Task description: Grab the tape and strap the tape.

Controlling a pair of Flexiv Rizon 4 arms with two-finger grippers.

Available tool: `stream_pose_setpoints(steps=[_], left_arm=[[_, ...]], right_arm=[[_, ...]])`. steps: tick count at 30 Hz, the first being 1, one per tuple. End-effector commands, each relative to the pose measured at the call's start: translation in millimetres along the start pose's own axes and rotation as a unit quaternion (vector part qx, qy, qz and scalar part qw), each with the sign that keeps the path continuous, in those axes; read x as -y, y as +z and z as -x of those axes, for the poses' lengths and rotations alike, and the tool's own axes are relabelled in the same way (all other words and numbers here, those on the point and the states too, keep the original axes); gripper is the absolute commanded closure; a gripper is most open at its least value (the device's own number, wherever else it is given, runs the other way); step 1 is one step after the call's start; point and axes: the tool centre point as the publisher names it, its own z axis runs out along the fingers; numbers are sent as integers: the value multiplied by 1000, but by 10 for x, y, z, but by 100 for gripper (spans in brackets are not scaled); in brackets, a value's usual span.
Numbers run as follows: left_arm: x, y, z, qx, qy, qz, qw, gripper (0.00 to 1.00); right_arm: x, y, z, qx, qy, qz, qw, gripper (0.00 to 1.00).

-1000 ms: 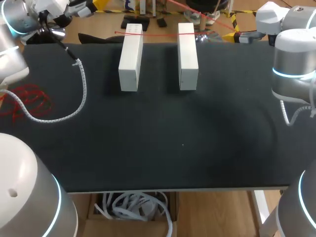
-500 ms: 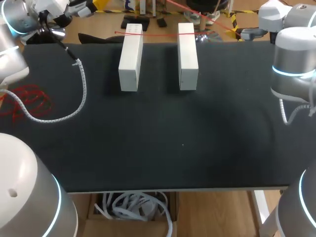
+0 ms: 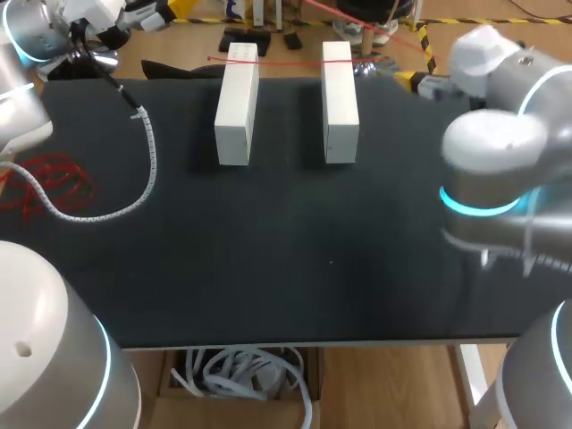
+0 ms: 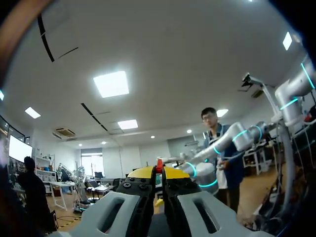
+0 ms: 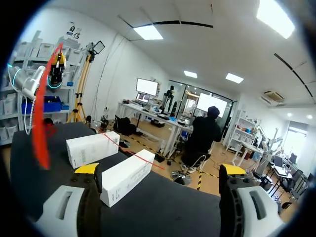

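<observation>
Pinching red tape (image 4: pixel 159 163) in closed left pincer (image 4: pixel 159 173) | right pincer (image 5: pixel 159 170) spread wide | tape spans both white boxes (image 3: pixel 237 116)

Two white boxes (image 3: pixel 237 105) are standing side by side at the far middle of the mat (image 3: pixel 295 268), leaving a bare lane between them. A red tape (image 3: pixel 286 62) is running across the boxes' far ends, crossing that lane. In front of the boxes the mat is lying open. Left of the boxes a wrapped cable (image 3: pixel 143 170) is curling over the mat. Right of the boxes the right arm (image 3: pixel 500 161) is hanging over it.
</observation>
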Motion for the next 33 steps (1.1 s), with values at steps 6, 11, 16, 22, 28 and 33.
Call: stream_pose_setpoints(steps=[6, 11, 16, 22, 28, 33], left_arm=[[-5, -10, 10, -2, 0, -1, 1000, 100], [-5, -10, 10, -2, 0, -1, 1000, 100], [-5, -10, 10, -2, 0, -1, 1000, 100], [-5, -10, 10, -2, 0, -1, 1000, 100], [-5, -10, 10, -2, 0, -1, 1000, 100], [-5, -10, 10, -2, 0, -1, 1000, 100]], right_arm=[[89, -500, -525, 114, 58, 76, 989, 0], [70, -668, -640, 148, 82, 97, 981, 0], [52, -731, -814, 161, 111, 110, 975, 0], [26, -753, -904, 135, 137, 107, 976, 0], [26, -753, -904, 135, 137, 107, 976, 0], [26, -753, -904, 135, 137, 107, 976, 0]])
